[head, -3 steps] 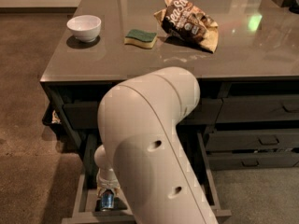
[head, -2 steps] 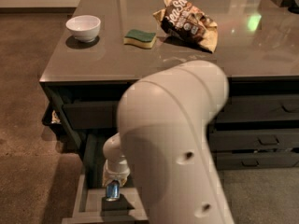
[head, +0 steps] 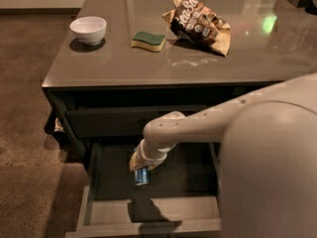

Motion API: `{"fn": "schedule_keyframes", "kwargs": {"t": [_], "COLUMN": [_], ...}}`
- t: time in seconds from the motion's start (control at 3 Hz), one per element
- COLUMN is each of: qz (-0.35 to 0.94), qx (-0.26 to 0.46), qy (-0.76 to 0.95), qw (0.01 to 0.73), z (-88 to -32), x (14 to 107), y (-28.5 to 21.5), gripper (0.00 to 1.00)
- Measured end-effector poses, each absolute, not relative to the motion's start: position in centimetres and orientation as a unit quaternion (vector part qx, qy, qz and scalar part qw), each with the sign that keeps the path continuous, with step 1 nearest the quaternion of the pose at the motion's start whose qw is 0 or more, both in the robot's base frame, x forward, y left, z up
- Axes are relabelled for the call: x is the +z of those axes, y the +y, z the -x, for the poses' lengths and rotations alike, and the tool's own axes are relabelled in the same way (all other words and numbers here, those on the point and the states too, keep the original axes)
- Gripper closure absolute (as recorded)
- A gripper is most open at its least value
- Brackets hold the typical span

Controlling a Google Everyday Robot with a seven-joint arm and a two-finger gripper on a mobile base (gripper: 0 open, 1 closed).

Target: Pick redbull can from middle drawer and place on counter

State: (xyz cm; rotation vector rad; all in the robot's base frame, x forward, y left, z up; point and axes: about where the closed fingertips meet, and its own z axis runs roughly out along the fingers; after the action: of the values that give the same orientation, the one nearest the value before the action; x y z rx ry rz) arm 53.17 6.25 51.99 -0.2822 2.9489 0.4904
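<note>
The middle drawer (head: 185,180) is pulled open below the counter (head: 148,66). My white arm reaches from the right down into it. My gripper (head: 141,171) hangs over the left half of the drawer floor, shut on the redbull can (head: 142,176). The blue-and-silver can points downward from the fingers. It sits a little above the floor and casts a shadow toward the plain front panel (head: 148,216).
On the counter stand a white bowl (head: 88,29), a green-and-yellow sponge (head: 148,40) and a crumpled chip bag (head: 199,24). My arm's bulky white shell (head: 270,167) fills the lower right. Brown concrete floor lies to the left. A closed drawer front (head: 114,120) sits above the open one.
The arm's shell has swung right, uncovering the open drawer. The gripper with the can now sits further right and higher over the drawer floor.
</note>
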Motion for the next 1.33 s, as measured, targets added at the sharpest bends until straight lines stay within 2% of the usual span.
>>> {"fn": "schedule_keyframes", "kwargs": {"t": [0.67, 1.33], "qz": [0.13, 0.169], "qx": [0.15, 0.11], "qy": [0.972, 0.97], "qw": [0.127, 0.133], "z": [-55.4, -55.2], "x": [61.2, 67.9], "y": [-4.3, -11.8], "gripper": [1.0, 1.0]}}
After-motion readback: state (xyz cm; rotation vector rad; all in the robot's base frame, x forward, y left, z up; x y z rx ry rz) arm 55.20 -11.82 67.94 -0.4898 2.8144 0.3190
